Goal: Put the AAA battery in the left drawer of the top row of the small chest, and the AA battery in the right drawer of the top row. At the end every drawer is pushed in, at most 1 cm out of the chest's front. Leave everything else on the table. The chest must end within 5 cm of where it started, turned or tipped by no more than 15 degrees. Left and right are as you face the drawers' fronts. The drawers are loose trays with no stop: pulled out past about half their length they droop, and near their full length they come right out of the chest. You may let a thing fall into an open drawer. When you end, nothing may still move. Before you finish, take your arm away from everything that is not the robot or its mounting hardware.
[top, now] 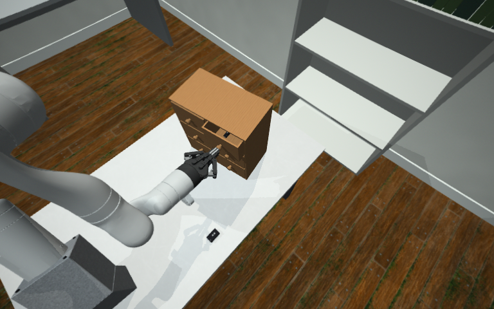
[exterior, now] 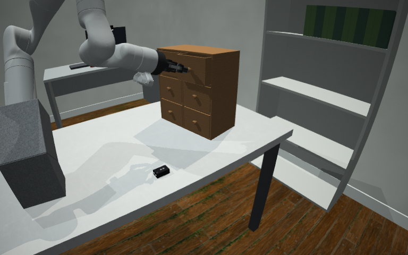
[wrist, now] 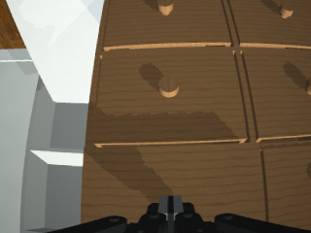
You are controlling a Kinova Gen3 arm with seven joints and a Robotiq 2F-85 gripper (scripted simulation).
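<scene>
The small wooden chest [top: 222,116] stands at the far end of the white table. Its top-row right drawer is pulled out a short way, and a small dark battery [top: 226,134] lies inside it. The top-row left drawer [top: 188,117] sits flush. My gripper [top: 216,152] is shut and empty, with its fingertips against the front of the open drawer at its knob; it also shows in the exterior view [exterior: 186,69]. In the wrist view the shut fingers [wrist: 170,204] press on the drawer front [wrist: 175,171]. No other battery is in view.
A small black block [top: 213,235] lies on the table near its front edge, also in the exterior view [exterior: 161,171]. A grey box [exterior: 26,150] stands at the arm's base. A shelf unit [exterior: 324,96] stands to the right of the table.
</scene>
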